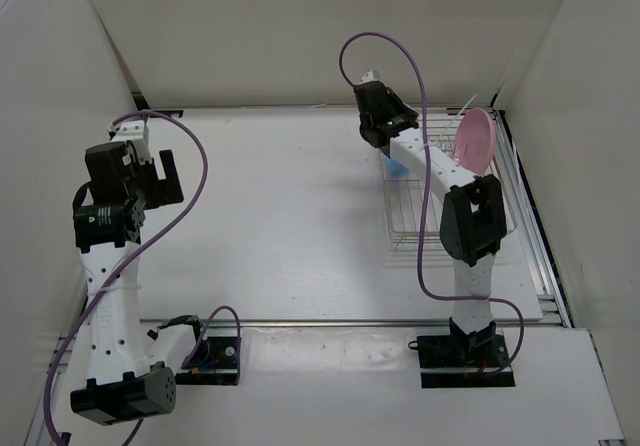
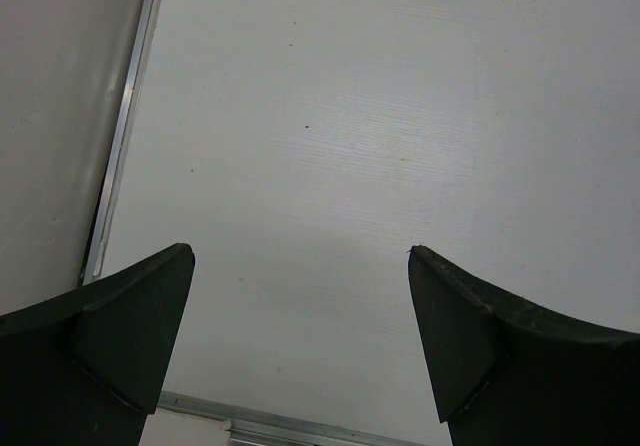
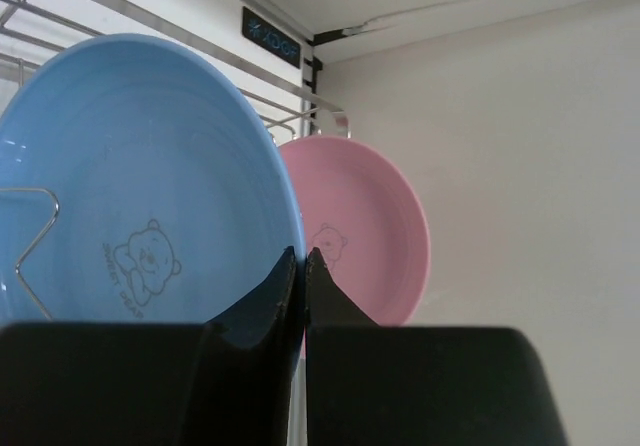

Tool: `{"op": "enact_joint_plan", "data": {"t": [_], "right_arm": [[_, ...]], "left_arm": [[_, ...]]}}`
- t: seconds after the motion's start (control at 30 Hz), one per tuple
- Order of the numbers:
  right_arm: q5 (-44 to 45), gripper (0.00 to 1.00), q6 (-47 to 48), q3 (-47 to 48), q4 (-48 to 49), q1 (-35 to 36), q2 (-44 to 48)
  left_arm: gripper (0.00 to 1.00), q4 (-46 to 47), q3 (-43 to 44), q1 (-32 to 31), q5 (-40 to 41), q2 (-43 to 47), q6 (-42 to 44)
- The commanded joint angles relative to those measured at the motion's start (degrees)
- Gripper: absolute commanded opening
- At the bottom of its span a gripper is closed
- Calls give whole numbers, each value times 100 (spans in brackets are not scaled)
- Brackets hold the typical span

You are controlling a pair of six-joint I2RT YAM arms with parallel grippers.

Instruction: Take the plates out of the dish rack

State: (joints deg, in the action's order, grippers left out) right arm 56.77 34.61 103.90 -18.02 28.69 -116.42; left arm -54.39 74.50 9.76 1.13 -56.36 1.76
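Right now the move turns on the blue plate, which stands on edge in the rack directly in front of the right tool. In the right wrist view its hollow face, printed with a small bear, is turned toward that camera. The tool's two fingers are drawn almost together, and the plate's right-hand rim runs down into the narrow slit between them, so I judge it closed on that rim.

The pink plate stands upright behind the blue one and to its right, partly overlapped by it. Whether the two touch I cannot tell.

From above, the right arm reaches forward over the near side of the rack, wrist bent down at the rack's far left part. Only a sliver of the blue plate shows beneath it.

Because the plate sits edge-up between wires, the lift probably has to go straight up in the plate's own plane.

The left tool is far from the rack, at the left side of the tabletop. Its fingers are spread wide and hold nothing, so the right arm is plainly the nearer one.
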Motion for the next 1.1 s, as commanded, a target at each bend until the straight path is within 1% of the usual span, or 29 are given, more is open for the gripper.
{"op": "enact_joint_plan", "data": {"t": [0.0,0.1,0.13,0.17,0.2,0.33,0.4,0.53,0.57,0.6,0.63,0.67,0.7,0.73,0.77,0.8,0.83,0.87,0.9,0.93,0.97,1.0,1.07], "right_arm": [[606,0,1010,140,1027,-39,303],[677,0,1337,0,1458,-39,488],[738,0,1651,-140,1633,-39,541],[739,0,1828,-237,2088,-39,655],[739,0,1943,-299,2205,-39,708],[739,0,1891,-300,2022,-39,831],[739,0,2119,-414,2355,-39,901],[791,0,2436,-414,2847,-39,1340],[791,0,2367,-414,2848,-39,1446],[791,0,2088,-310,2717,14,1551],[556,0,1641,-152,1672,84,1761],[267,0,453,276,913,84,1876],[-136,0,-115,472,175,163,1991],[-575,0,-591,621,-946,216,2235],[-1528,0,-1205,701,-1323,216,2377],[-1981,0,-1420,493,-1501,216,2753],[-2438,0,-1552,239,-1563,216,2965],[-2904,0,-1554,-42,-1564,216,3167],[-3300,0,-1606,-567,-1564,216,3465],[-3739,0,-1711,-781,-1512,216,3573],[-4031,0,-1773,-975,-1511,216,3678],[-4417,0,-1774,-1368,-1511,216,3923],[-4989,0,-1844,-1644,-1459,155,4118]], "left_arm": [[100,78,38,26,-59,20,44],[100,78,100,26,-60,-42,44],[100,26,100,26,-60,-94,44],[100,25,152,26,-60,-156,44],[100,25,153,26,-60,-156,44],[100,78,153,26,-60,-366,44],[100,78,153,26,-60,-420,44],[100,139,153,26,-113,-473,44],[100,209,153,26,-113,-525,96],[100,314,153,26,-113,-525,97],[100,385,153,26,-165,-586,97],[100,464,153,26,-313,-587,97],[100,543,205,26,-480,-639,36],[100,613,310,26,-891,-744,35],[100,614,415,-61,-1130,-832,35],[100,614,538,-245,-1367,-1094,-17],[100,475,879,-386,-1761,-1288,-87],[100,386,1091,-535,-1930,-1490,-140],[100,290,1302,-667,-2141,-1710,-141],[100,202,1643,-877,-2613,-2103,-141],[100,123,1777,-1001,-2765,-2281,-141],[100,122,1892,-1141,-2906,-2448,-141],[100,43,2313,-1633,-3197,-2871,-1]]}}
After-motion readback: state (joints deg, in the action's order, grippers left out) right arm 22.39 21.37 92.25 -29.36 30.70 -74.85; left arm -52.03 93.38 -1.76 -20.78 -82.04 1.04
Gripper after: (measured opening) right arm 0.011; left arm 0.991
